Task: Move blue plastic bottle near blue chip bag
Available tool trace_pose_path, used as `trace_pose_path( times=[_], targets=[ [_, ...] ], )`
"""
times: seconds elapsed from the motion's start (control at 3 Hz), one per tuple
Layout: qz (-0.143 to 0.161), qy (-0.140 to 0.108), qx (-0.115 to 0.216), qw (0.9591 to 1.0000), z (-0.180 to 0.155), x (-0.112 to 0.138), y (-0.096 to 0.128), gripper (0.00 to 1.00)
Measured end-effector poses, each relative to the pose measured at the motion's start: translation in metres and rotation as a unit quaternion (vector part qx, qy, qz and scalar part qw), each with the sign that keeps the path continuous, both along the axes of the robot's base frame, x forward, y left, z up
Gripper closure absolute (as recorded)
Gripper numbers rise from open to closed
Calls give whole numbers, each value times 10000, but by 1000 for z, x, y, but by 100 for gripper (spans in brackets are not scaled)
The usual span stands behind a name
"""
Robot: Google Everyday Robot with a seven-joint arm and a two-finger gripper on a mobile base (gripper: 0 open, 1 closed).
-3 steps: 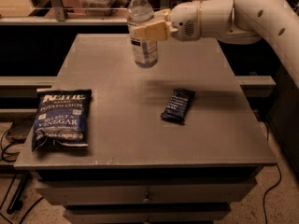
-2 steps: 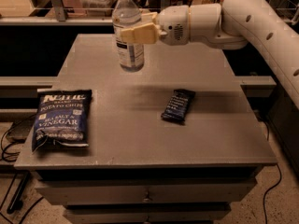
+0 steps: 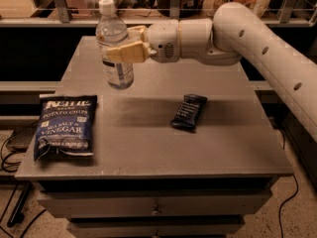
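Note:
The blue plastic bottle [image 3: 114, 46] is clear with a white cap and stands upright in the air above the back left of the grey table [image 3: 148, 138]. My gripper [image 3: 120, 44] is shut on its middle, reaching in from the right on a white arm. The blue chip bag [image 3: 64, 126], dark blue with white lettering, lies flat at the table's front left, below and left of the bottle. The bottle's base hangs a short way above the tabletop, behind the bag's far edge.
A small dark blue snack bar wrapper [image 3: 188, 111] lies right of the table's middle. A shelf with metal rails [image 3: 59, 4] runs behind the table. Cables [image 3: 10, 148] lie on the floor at the left. A drawer front [image 3: 156, 207] sits below the tabletop.
The gripper has carried the bottle leftward across the back of the table, toward the chip bag's side. The bag and the wrapper have not moved.

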State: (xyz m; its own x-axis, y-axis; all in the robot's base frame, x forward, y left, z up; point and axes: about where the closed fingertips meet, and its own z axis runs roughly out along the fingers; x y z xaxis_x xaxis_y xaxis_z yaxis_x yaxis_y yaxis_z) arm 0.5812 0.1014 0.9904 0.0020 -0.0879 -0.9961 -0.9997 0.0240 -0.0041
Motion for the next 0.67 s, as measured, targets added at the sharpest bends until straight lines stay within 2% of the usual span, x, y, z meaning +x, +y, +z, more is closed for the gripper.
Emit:
trace_pose_path(
  times=[0.33,0.67],
  targets=[
    [168,-122,26,9998,-17,-15,18,98],
    [197,-87,74,9997,-30,-23,26,92]
  ],
)
